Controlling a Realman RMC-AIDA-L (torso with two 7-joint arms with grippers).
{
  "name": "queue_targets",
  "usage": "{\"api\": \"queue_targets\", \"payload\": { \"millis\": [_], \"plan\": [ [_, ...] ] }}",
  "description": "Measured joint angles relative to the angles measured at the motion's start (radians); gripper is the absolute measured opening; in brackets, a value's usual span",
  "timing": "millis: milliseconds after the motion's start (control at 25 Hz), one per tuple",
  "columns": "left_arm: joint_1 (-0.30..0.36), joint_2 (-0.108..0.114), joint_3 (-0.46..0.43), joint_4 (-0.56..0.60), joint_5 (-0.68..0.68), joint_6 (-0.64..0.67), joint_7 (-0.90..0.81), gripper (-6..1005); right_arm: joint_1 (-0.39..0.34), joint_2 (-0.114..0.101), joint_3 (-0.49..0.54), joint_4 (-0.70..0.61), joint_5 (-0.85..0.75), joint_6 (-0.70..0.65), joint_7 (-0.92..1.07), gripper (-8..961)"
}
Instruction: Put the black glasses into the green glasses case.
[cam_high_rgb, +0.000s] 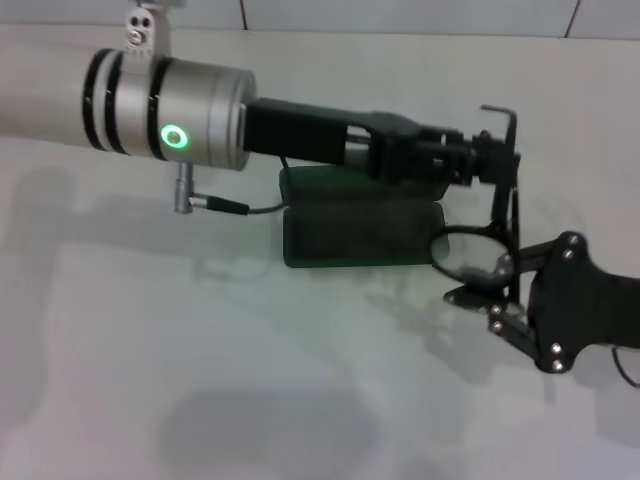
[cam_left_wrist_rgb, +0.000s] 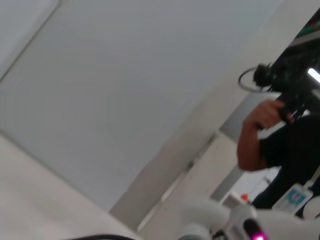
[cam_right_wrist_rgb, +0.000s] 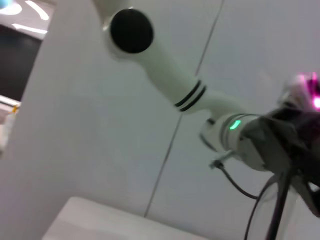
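Observation:
The black glasses (cam_high_rgb: 470, 255) hang in the air above the table, just right of the green glasses case (cam_high_rgb: 350, 240), which lies open under my left forearm. One temple arm sticks straight up. My left gripper (cam_high_rgb: 497, 160) reaches across from the left and is part open at the upper part of the frame. My right gripper (cam_high_rgb: 480, 298) comes in from the lower right and is shut on the frame just below the lens. In the right wrist view the thin frame of the glasses (cam_right_wrist_rgb: 272, 210) shows in front of the left arm (cam_right_wrist_rgb: 200, 95).
The white table (cam_high_rgb: 200, 380) stretches out to the left and front of the case. A cable (cam_high_rgb: 235, 208) hangs from my left wrist close to the case. The left wrist view shows a wall, part of a white robot arm and a person (cam_left_wrist_rgb: 280, 135) far off.

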Motion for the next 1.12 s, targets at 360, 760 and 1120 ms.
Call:
{"api": "queue_targets", "payload": {
  "millis": [360,760,1120],
  "plan": [
    [-0.018,-0.015,0.003,0.000,0.091,-0.024,-0.010,517,0.008,0.000,-0.046,-0.005,0.001,0.025,0.003,117],
    [-0.041,-0.025,0.012,0.000,0.141,-0.061,-0.048,516,0.000,0.000,-0.046,-0.025,0.002,0.027,-0.003,117],
    [0.000,-0.010,-0.006,0.010,0.112,-0.170,-0.021,515,-0.045,-0.005,-0.025,-0.037,0.025,-0.081,-0.042,117]
  ]
}}
